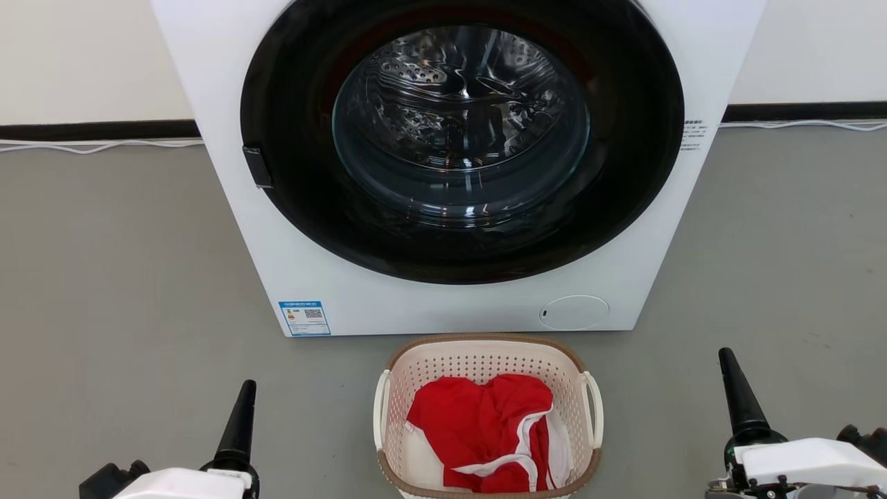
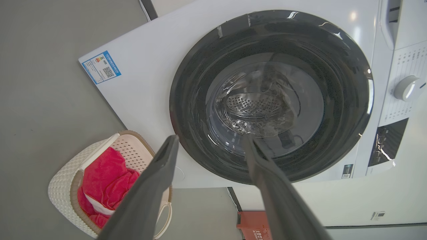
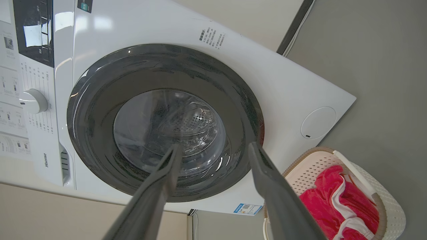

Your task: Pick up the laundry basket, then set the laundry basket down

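Presently both arms sit low at the near edge of the head view, one on either side of the work. I judge this a ready stance before the pickup, not a grasp in progress. The left gripper (image 1: 242, 416) points forward over the grey floor (image 1: 125, 277), well apart from the basket (image 1: 478, 362). Its wrist view shows its fingers (image 2: 146, 193) spread wide, with nothing between them and nothing touched. The right gripper (image 1: 734, 388) mirrors it on the other side, also well clear of the basket. Its jaws are equally parted and empty in its own wrist view. The basket stands upright on the floor between the two grippers and slightly ahead of them, centred before the robot. Its two loop handles (image 1: 594, 409) face outward toward the arms, a placement that suits a two-sided lift, one gripper to each handle. A crumpled red garment (image 1: 478, 423) with white trim lies inside, below the rim, so the load appears light and unlikely to spill. Just beyond the basket stands the washer (image 1: 450, 312), its front close to the far rim, though contact cannot be confirmed. Its round door (image 1: 624, 173) is shut and the drum (image 1: 461, 111) behind the glass looks empty. The pale wall (image 1: 69, 55) lies behind. The pickup is not yet begun.
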Available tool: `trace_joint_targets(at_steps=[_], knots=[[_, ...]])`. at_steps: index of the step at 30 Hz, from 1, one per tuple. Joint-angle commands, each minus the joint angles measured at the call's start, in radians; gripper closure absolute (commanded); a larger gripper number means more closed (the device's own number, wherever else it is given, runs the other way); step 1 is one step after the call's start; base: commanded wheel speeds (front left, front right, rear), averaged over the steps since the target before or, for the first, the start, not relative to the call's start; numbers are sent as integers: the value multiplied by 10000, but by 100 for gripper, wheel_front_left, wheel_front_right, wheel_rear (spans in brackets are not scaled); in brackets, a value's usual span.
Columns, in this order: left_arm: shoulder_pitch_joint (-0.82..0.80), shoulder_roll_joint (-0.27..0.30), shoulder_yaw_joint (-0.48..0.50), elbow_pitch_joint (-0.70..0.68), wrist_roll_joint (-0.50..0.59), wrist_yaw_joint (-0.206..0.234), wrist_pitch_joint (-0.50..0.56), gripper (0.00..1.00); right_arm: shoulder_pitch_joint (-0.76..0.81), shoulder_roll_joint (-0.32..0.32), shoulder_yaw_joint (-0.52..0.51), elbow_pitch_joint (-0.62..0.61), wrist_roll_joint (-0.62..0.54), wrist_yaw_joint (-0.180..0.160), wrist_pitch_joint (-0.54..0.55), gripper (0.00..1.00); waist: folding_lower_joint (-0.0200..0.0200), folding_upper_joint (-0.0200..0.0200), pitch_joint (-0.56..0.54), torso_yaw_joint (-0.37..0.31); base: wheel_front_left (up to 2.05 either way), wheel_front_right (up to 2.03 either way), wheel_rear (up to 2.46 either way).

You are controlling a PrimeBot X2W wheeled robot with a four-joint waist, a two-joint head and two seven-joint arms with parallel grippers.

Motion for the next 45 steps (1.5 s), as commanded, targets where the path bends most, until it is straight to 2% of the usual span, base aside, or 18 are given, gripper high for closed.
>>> trace_joint_targets(at_steps=[1, 15, 45], knots=[[-162, 88, 35, -351, 381, 94, -103, 0, -200, -97, 63, -410, -472, 22, -173, 0, -1, -1, 2, 1, 0, 0, 0], [-4, 106, 10, -582, 2419, 456, -517, 0, -63, -108, -137, -469, -2624, 31, -583, 0, -1, -1, -45, 18, 0, 0, 0], [57, 144, -36, -779, 5842, 595, -1380, 0, 49, -131, -179, -602, -6757, 49, -1434, 0, -1, -1, 18, 58, 0, 0, 0]])
